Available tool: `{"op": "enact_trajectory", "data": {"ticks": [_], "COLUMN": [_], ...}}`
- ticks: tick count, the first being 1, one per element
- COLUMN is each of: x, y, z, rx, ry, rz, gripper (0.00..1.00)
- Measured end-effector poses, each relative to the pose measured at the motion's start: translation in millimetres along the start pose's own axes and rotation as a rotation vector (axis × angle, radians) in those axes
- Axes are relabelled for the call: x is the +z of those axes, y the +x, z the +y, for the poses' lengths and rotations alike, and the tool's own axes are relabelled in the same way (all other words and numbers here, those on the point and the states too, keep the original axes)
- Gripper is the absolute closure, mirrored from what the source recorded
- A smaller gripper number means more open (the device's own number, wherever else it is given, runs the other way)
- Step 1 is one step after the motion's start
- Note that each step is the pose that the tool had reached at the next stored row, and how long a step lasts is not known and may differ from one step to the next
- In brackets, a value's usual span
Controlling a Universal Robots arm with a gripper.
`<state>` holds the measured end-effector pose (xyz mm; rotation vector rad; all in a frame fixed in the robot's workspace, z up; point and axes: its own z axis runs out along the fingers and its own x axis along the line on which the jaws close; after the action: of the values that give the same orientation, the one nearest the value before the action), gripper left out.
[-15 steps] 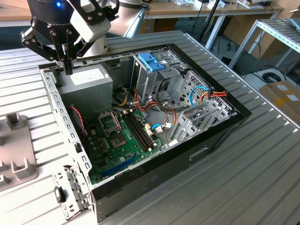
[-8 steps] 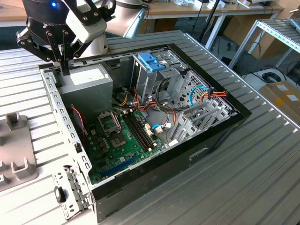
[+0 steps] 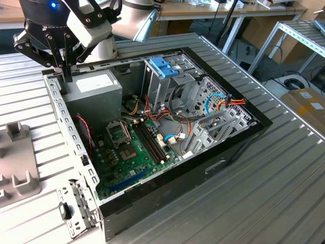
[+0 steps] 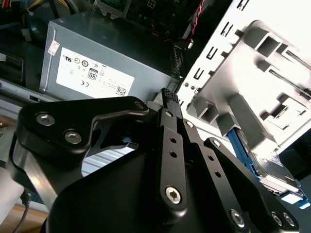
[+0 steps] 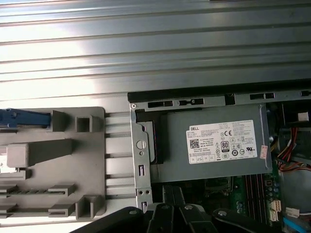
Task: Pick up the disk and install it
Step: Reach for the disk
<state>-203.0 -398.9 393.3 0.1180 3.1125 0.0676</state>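
Black two-fingered pincer (image 3: 66,75) shut and empty; flat dark-grey disk (image 5: 22,119) with a light-blue plastic frame sits in its holder.
The pincer hangs just above the big grey metal power-supply box with a white sticker (image 3: 94,86), fingers pressed together on nothing. The disk appears to stand on edge in the pale grey slotted plastic holder block (image 5: 53,160), beside that box and outside the perforated steel case wall (image 5: 138,160). A good grasp likely needs the fingers spread wide, then closed on the flat faces, clear of the holder's posts. The ribbed metal table (image 5: 155,48) beyond the box leaves open room; the case wall is the edge to clear.

Blue-framed grey disk (image 4: 276,178); black end effector (image 4: 167,94)
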Motion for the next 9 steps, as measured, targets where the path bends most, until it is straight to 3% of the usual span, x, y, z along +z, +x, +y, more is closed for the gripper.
{"op": "enact_trajectory", "data": {"ticks": [9], "x": [-0.1], "y": [5.6], "z": [-0.4], "rx": [0.000], "ry": [-0.0001], "rz": [0.0000], "gripper": [0.90]}}
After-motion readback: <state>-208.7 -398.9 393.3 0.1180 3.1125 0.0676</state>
